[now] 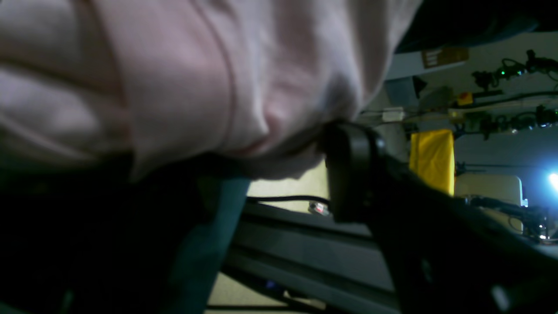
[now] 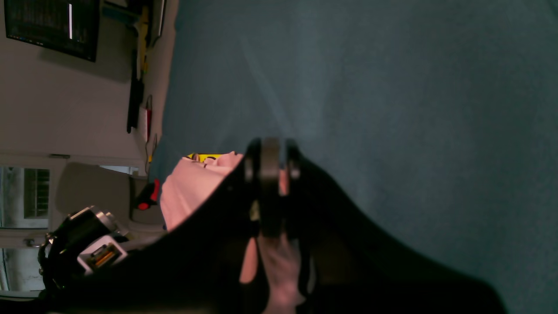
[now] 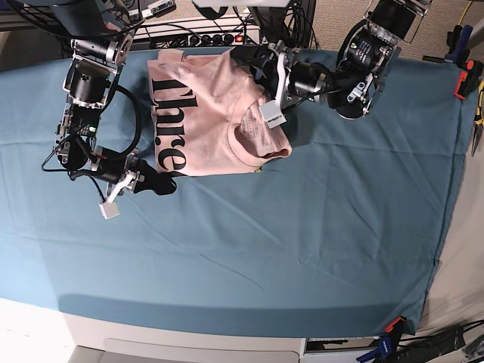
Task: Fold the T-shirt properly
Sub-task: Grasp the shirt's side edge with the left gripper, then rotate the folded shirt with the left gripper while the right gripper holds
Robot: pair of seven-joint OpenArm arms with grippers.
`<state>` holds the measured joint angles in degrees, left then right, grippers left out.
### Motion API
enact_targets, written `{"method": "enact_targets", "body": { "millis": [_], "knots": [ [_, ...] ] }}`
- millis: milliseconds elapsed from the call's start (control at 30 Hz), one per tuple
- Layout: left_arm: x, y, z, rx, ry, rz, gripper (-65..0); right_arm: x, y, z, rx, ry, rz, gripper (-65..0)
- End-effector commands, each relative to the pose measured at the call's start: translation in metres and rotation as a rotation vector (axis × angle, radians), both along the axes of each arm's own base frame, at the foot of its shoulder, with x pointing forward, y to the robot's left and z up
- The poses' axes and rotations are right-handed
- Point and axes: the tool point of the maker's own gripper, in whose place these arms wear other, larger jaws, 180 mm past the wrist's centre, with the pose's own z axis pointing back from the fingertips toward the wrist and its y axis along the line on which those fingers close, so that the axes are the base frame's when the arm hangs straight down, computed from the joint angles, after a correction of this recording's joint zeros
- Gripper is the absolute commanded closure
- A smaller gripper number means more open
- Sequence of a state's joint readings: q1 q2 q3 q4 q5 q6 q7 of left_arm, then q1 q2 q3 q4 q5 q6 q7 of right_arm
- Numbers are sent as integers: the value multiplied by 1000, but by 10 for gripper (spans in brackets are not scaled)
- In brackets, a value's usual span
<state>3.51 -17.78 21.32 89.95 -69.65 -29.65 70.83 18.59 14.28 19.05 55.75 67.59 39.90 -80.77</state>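
Still, the right fingers (image 3: pixel 160 181) pinch the shirt (image 3: pixel 212 113) hem; left fingers (image 3: pixel 253 64) are part open, so pulling could undo the fold.

Left arm reaching in high, fingers (image 3: pixel 253 60) part open, right arm bent, fingers (image 3: pixel 168 184) pinched together

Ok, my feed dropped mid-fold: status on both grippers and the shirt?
Right gripper shut on T-shirt edge near the lettering. Left gripper open at the shirt's far edge. Shirt part-folded on the teal cloth. Nothing in the way.
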Motion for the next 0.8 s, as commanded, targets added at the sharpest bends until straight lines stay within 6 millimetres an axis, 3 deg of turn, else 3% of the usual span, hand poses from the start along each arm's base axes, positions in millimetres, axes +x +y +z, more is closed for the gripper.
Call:
{"method": "enact_targets", "body": {
  "millis": [0, 100, 133, 233, 267, 500, 767],
  "knots": [
    [-1, -3, 5, -18, 5, -4, -374, 15, -6, 20, 12, -64, -20, 0],
    [-1, -4, 5, -20, 4, -2, -361, 15, -6, 20, 12, -64, -20, 0],
    [-1, -4, 5, -20, 4, -2, -311, 15, -6, 20, 12, -64, -20, 0],
    [0, -4, 6, -26, -3, 2, -52, 15, -6, 20, 12, -64, -20, 0],
    [0, -4, 5, -22, -8, -1, 0, 15, -6, 20, 12, -65, -20, 0],
    [8, 4, -1, 33, -61, -2, 0, 17, -5, 28, 43, -88, -26, 0],
    [61, 44, -4, 206, -221, 25, 0, 21, -5, 47, 1, -161, -12, 0]
  ]
}}
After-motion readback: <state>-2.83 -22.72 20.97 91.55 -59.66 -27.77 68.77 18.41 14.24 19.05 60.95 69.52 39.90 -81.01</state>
